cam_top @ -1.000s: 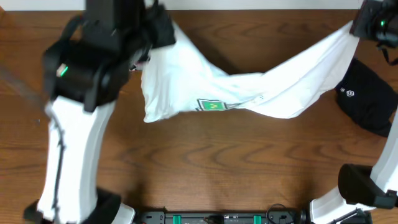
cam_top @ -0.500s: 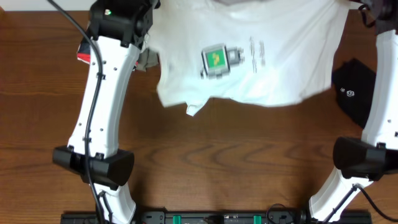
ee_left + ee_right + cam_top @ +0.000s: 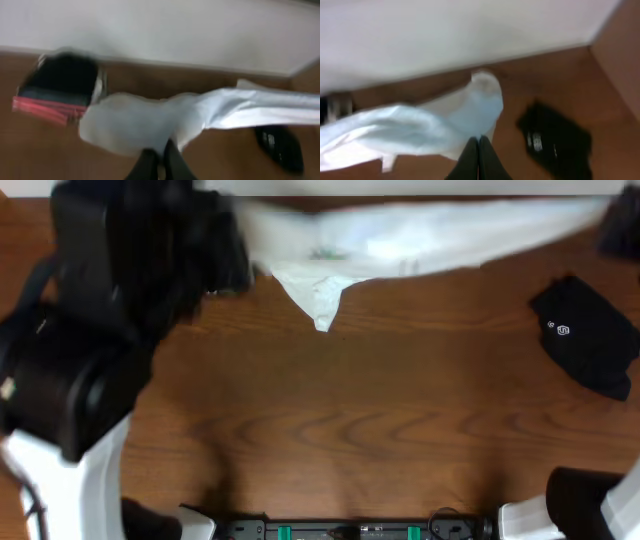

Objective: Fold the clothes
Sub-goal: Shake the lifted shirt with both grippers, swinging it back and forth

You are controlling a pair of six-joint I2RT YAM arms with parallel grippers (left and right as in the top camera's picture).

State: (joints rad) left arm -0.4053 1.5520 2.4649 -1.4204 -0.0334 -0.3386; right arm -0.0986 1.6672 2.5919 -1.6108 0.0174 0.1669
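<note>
The white shirt (image 3: 420, 238) is stretched in a blurred band along the table's far edge, with one corner (image 3: 320, 305) hanging down. My left gripper (image 3: 161, 154) is shut on the shirt's left end (image 3: 130, 125). My right gripper (image 3: 479, 144) is shut on its right end (image 3: 445, 122). The left arm (image 3: 110, 310) looms large and dark close to the overhead camera and hides its own fingers there. A small black garment with a white logo (image 3: 585, 345) lies flat at the right of the table, apart from both grippers, and shows again in both wrist views as that black garment (image 3: 280, 147) (image 3: 555, 142).
A red and black flat object (image 3: 55, 92) lies at the far left of the table. A pale wall (image 3: 445, 35) rises behind the far edge. The right arm's base (image 3: 580, 505) and a black rail (image 3: 350, 530) sit at the front edge.
The shirt, spread wide with its print showing half a second ago, is now pulled into a narrow band farther back. The left arm has swung up toward the camera.
</note>
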